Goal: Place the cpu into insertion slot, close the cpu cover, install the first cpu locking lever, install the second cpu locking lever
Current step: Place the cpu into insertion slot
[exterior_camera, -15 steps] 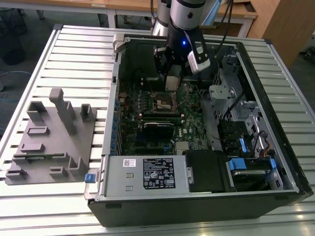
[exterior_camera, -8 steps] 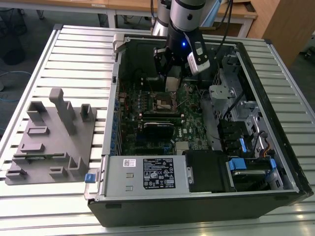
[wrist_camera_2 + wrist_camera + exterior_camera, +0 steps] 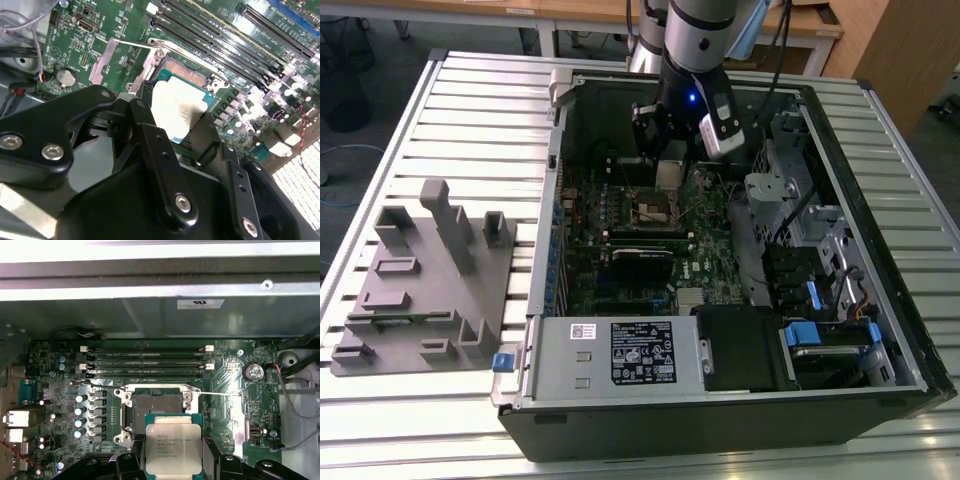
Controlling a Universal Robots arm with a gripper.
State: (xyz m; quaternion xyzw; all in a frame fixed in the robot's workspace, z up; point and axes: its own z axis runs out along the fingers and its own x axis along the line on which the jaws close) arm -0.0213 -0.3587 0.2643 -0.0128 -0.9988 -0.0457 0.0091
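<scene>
- I see the tool [image 3: 172, 459] clenched on the cpu [image 3: 173, 449]; its black fingers [image 3: 210, 460] press two opposite edges of the chip, silvery top facing up.
- In both wrist views the cpu [image 3: 177, 112] hangs just beside the insertion slot [image 3: 157, 407], not yet seated.
- The slot's dark centre lies uncovered inside its silvery rim, on the green board [image 3: 230, 375] next to the long black memory slots [image 3: 145, 362].
- In the exterior view the arm reaches down into the open computer case [image 3: 700, 435], the tool [image 3: 665, 160] above the board.
- The case lies on the slatted worktop [image 3: 480, 110], with a grey fixture block [image 3: 430, 290] on the exterior view's left.
</scene>
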